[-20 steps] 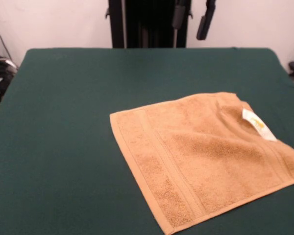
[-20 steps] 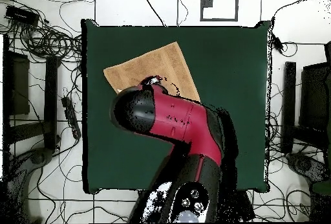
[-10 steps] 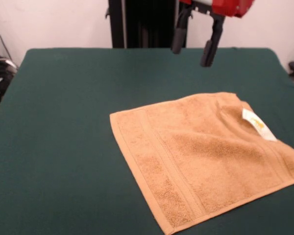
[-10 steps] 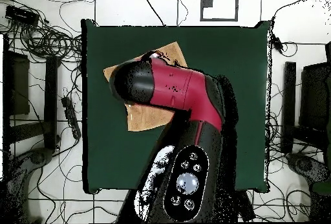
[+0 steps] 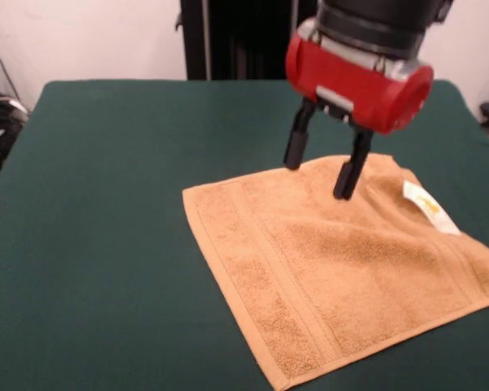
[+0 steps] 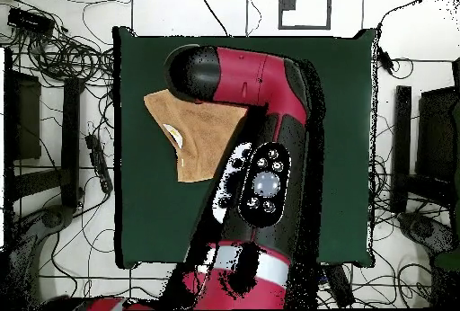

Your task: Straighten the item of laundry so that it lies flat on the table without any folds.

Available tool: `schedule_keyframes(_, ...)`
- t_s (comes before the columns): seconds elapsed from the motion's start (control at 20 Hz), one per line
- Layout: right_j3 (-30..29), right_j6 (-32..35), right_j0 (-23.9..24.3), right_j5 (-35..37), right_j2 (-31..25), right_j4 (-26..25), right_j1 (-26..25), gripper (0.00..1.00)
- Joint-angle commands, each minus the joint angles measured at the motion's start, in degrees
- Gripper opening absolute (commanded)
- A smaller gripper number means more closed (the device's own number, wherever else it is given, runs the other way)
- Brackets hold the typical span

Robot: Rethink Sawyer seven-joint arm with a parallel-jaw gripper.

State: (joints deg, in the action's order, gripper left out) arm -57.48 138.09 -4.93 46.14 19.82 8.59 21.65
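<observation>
Overhead view mostly blocked: red and black arm [image 6: 260, 119] lying across the middle of the table [image 6: 341, 146], covering the gripper entirely and hiding about half of the towel [image 6: 202, 132]; only its left portion showing, with a pale spot of the care tag [image 6: 173, 135] near that edge. Front view clearer, though the arm cut off by the top edge and the towel's near corner running to the bottom edge of the frame. Towel [image 5: 342, 261] spread on the green table [image 5: 90, 228], toward the right and near side in the front view, turned diamond-wise with woven border bands along the left edge. Slight ridge or wrinkle near the far right corner, beside the white care tag [image 5: 429, 207]; cannot tell whether the corner is folded under. Right tip of the towel close to the frame's right edge. Gripper [image 5: 319, 169] still high above the near edge of the towel, fingers [image 5: 295, 148] spread wide apart, pointing downward. Nothing between them. In the front view, right finger lined up with the towel's far edge, left finger with the cloth just inside that edge; no contact with the terry, tips well above the surface. No cloth lifted.
</observation>
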Motion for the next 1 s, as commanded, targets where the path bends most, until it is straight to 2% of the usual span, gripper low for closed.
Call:
schedule_keyframes(0.05, 10.6, 2.8, 0.0, 11.1, -6.5, 0.0, -10.8, 1.0)
schedule_keyframes(0.4, 13.8, 6.6, 1.0, 15.4, -4.4, 1.0, -15.7, 1.0)
schedule_keyframes(0.9, 14.7, 9.8, 2.4, 17.1, -1.2, 0.7, -18.7, 1.0)
schedule_keyframes(1.0, 16.5, 9.7, 3.1, 16.6, -0.4, 0.3, -20.2, 1.0)
